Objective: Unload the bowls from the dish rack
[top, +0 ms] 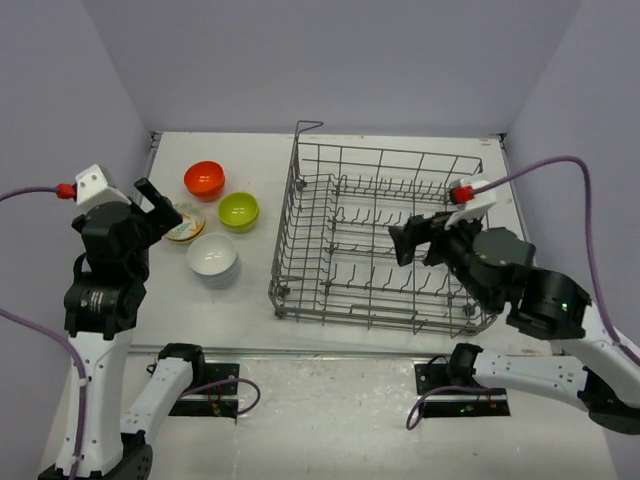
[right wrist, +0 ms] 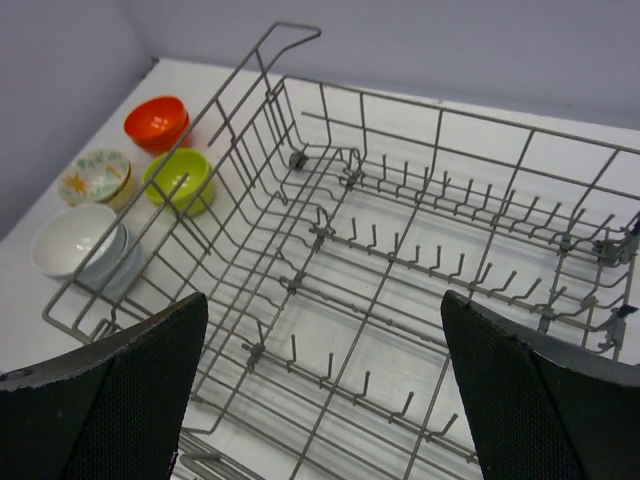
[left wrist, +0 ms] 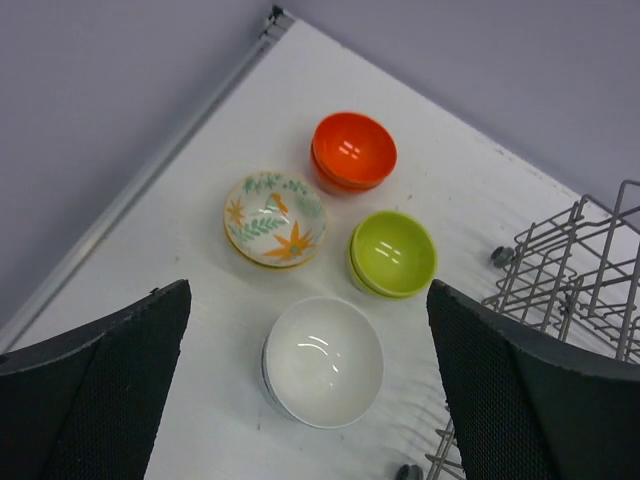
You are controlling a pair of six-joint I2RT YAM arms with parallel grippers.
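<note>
**Top view.** The dish rack (top: 390, 150) stands on the bench (top: 250, 310). Its taller corner post (top: 308, 126) is at the far-left corner. All bowls in view stand on the bench left of the rack, in four groups, none touching it:
- orange-red bowls (top: 204, 179): level with the rack's far half;
- lime-green bowls (top: 239, 210): closest to the rack's left wall;
- patterned bowls (top: 186, 221): further left, partly covered by the left arm;
- white bowls (top: 213, 258): level with the rack's near half.

A purple cable (top: 540, 165) arcs off the right wrist.

**Left wrist view.** This view shows that each group is nested, with rims doubled. The patterned bowl bears orange flowers and green leaves. The left claw (left wrist: 308, 290) hangs above the bowls, left of the rack, fingers wide apart and gripping nothing.

**Right wrist view.** This view shows the rows of upright tines (right wrist: 400, 255) on the rack floor. The right claw (right wrist: 322, 298) hangs over the rack's right half, fingers wide apart and gripping nothing. The rack's left wall wires cross in front of the white bowls.
</note>
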